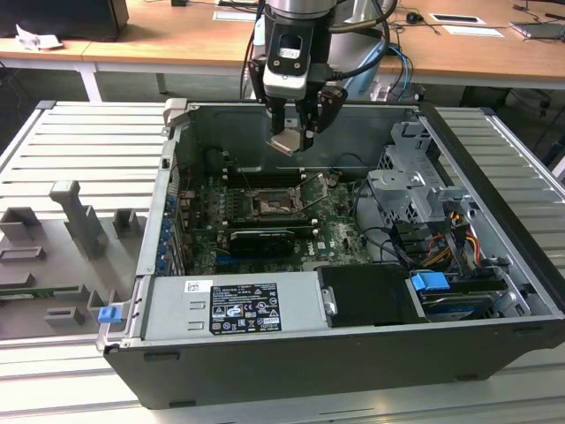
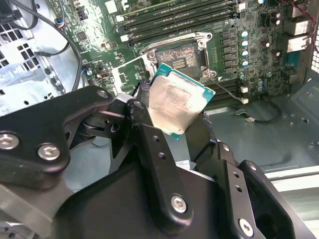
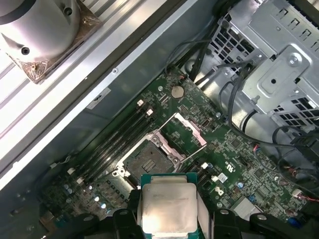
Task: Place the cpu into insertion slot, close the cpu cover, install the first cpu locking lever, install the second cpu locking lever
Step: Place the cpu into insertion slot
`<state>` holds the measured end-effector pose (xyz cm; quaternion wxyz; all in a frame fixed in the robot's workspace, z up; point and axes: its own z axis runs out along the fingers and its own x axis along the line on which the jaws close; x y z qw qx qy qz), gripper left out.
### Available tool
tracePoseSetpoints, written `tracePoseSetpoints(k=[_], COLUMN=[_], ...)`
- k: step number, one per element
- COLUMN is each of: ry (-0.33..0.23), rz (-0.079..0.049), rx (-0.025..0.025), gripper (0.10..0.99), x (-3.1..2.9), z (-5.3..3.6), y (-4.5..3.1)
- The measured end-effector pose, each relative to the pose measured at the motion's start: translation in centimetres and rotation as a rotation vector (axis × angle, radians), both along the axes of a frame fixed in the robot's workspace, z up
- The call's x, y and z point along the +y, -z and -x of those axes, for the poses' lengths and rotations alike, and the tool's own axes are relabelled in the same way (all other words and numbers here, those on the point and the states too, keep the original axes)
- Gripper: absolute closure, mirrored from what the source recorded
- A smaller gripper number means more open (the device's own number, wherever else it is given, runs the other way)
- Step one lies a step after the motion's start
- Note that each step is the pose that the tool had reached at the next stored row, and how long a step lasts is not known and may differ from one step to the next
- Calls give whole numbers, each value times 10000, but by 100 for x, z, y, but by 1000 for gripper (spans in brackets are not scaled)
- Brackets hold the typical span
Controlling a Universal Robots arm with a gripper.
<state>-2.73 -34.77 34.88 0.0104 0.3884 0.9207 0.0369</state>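
My gripper [image 1: 292, 139] hangs above the open computer case, shut on the cpu [image 1: 287, 144], a flat square chip with a pale metal top. In the second wrist view the cpu [image 3: 167, 213] [image 2: 174, 102] sits tilted between the black fingers [image 2: 144, 124]. Below it on the green board lies the insertion slot [image 1: 268, 204] [image 3: 143, 158] [image 2: 181, 55], its dark pin field bare. The cpu cover [image 1: 311, 191] [image 3: 185, 133], a silver frame with a square window, stands flipped open beside the slot. The chip is well above the slot and does not touch it.
Long black memory slots [image 1: 265, 173] run just behind the socket. A metal drive cage [image 1: 410, 185] with cables stands at the exterior view's right. The labelled power supply [image 1: 231, 309] lies along the case front. A grey fixture tray [image 1: 71, 238] is outside the case.
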Motion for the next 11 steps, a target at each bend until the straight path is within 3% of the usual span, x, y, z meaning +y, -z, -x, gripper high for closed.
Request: tracePoseSetpoints(k=[11], ry=[911], rz=[2], rx=[1], gripper=[557], x=[0], z=[0], y=[19])
